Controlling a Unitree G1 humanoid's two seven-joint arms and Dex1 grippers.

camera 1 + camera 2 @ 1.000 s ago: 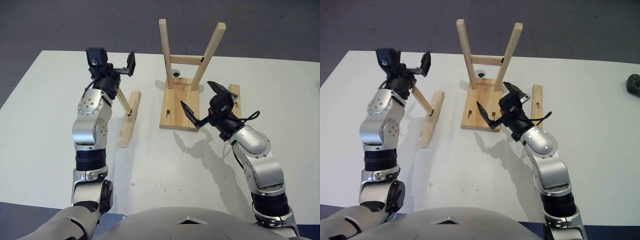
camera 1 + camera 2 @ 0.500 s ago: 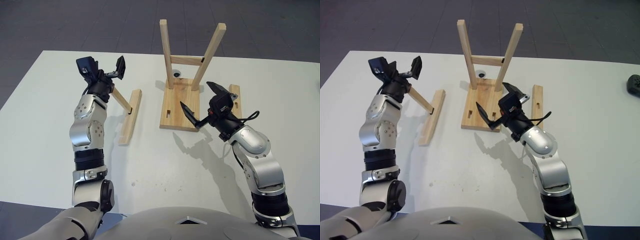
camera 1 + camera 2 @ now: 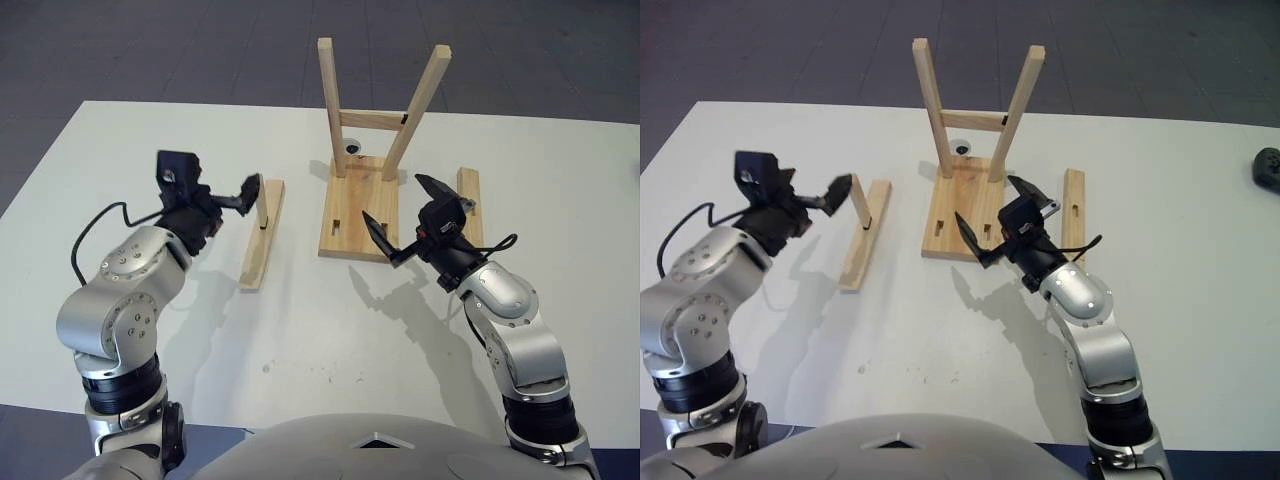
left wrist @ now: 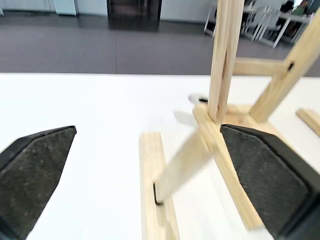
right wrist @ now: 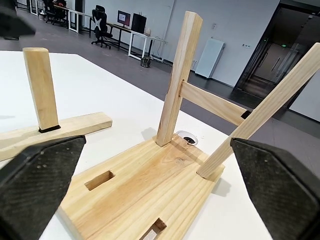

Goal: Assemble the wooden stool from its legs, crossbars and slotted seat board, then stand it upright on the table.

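Left end effector (image 3: 213, 182) spread, near leg (image 3: 254, 258)

Dark tiled floor (image 3: 150, 40), distant office chairs (image 5: 102, 21)

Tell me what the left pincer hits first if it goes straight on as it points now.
Most likely the short crossbar standing slotted in the lying leg. It sits straight ahead, between the pads of the open left pincer, though depth is hard to judge.
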